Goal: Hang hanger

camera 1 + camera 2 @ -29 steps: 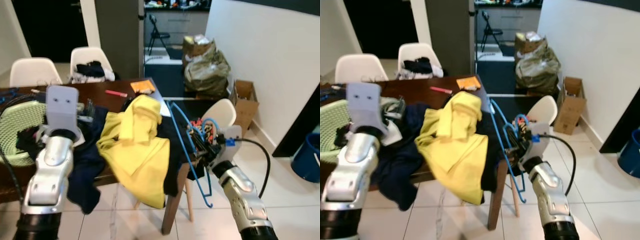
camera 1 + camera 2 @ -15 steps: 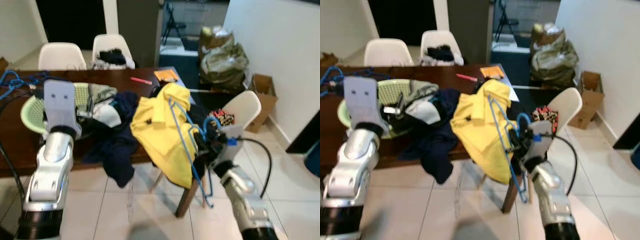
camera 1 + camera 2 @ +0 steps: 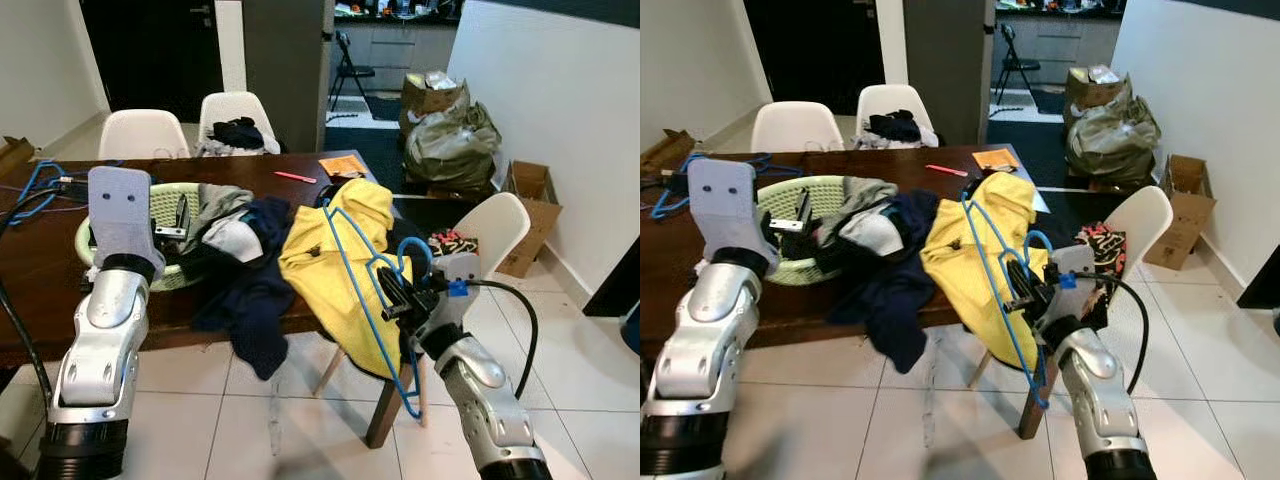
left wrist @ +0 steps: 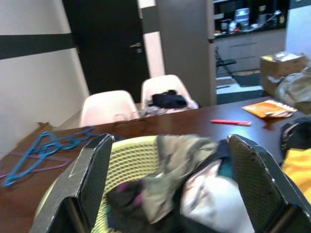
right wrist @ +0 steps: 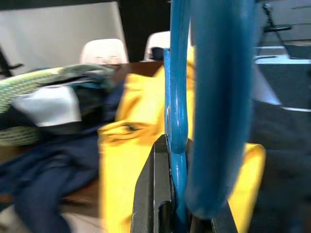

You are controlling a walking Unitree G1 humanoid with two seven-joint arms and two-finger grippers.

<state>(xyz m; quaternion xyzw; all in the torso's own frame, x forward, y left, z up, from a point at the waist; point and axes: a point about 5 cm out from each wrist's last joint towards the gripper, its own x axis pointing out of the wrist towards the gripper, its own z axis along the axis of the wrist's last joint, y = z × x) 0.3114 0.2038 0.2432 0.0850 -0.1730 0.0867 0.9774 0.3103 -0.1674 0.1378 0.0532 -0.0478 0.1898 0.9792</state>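
Nearest to me, right gripper [image 3: 392,296] clamped on the blue hanger [image 3: 352,262], just off the table's near corner; in the right wrist view the black fingers [image 5: 154,184] pinch the blue wire close by its hook; hanger frame tilted, its lower tip hanging below the table edge, its upper corner against the yellow shirt [image 3: 345,255]. Left gripper [image 4: 170,179] raised over the table, fingers [image 4: 92,174] spread wide, grasping nothing.

Dark wooden table [image 3: 40,290]; on it a pale green woven basket [image 3: 800,268], holding a heap of clothes: a camouflage-patterned piece, a white piece, dark pieces; one finger of my left gripper shows at its rim. Navy garment [image 3: 255,310] spills from beside the basket over the table's near edge; yellow shirt drapes over the corner just beside it.

Farther along the table: red pen [image 3: 295,177], orange booklet [image 3: 342,165], no print legible; more blue hangers [image 4: 41,150] lie at the table's left end.

White chair [image 3: 495,225] at the right end with patterned cloth on its seat; two white chairs [image 3: 145,132] behind the table, one carrying dark clothing.

Far right by the wall: open cardboard box [image 3: 528,195], contents not visible; stuffed olive bags [image 3: 450,140] behind; no readable labels anywhere.
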